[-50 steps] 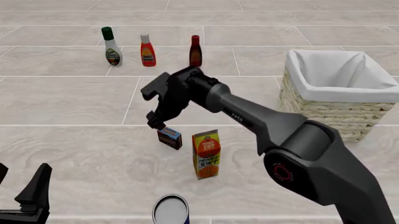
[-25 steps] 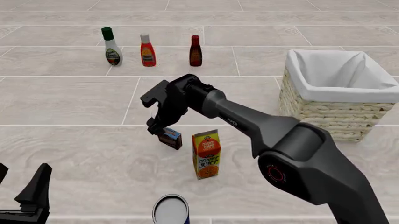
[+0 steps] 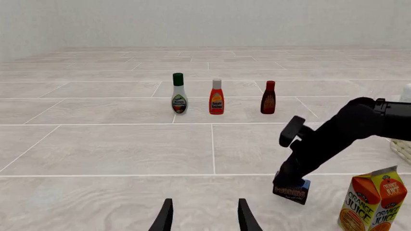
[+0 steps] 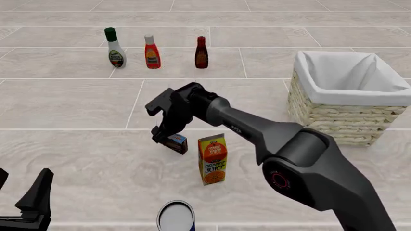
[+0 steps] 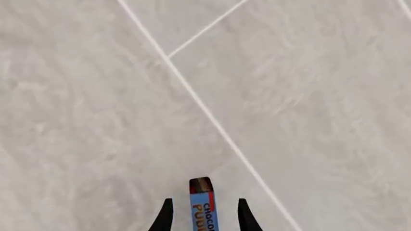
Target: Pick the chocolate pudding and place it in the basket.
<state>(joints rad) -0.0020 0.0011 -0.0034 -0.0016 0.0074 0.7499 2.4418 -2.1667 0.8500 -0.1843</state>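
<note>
The chocolate pudding (image 4: 177, 143), a small dark brown carton with a blue edge, stands on the floor just left of the orange juice carton (image 4: 212, 159). My right gripper (image 4: 163, 136) is down over the pudding's top. In the right wrist view the pudding (image 5: 202, 208) sits between the open fingers (image 5: 165, 214) with a small gap on each side. From the left wrist view the right gripper (image 3: 286, 181) rests over the pudding (image 3: 293, 191). My left gripper (image 4: 35, 198) hangs open and empty at the near left. The basket (image 4: 340, 117) stands at the right.
Three bottles stand in a row at the back: a white dressing bottle (image 4: 116, 48), a red-orange bottle (image 4: 152, 52) and a dark sauce bottle (image 4: 201, 53). A can (image 4: 176, 216) sits at the near edge, below the juice carton.
The right gripper has come down and slightly nearer, from above the pudding to straddling its top. The pudding and the left arm have not moved.
</note>
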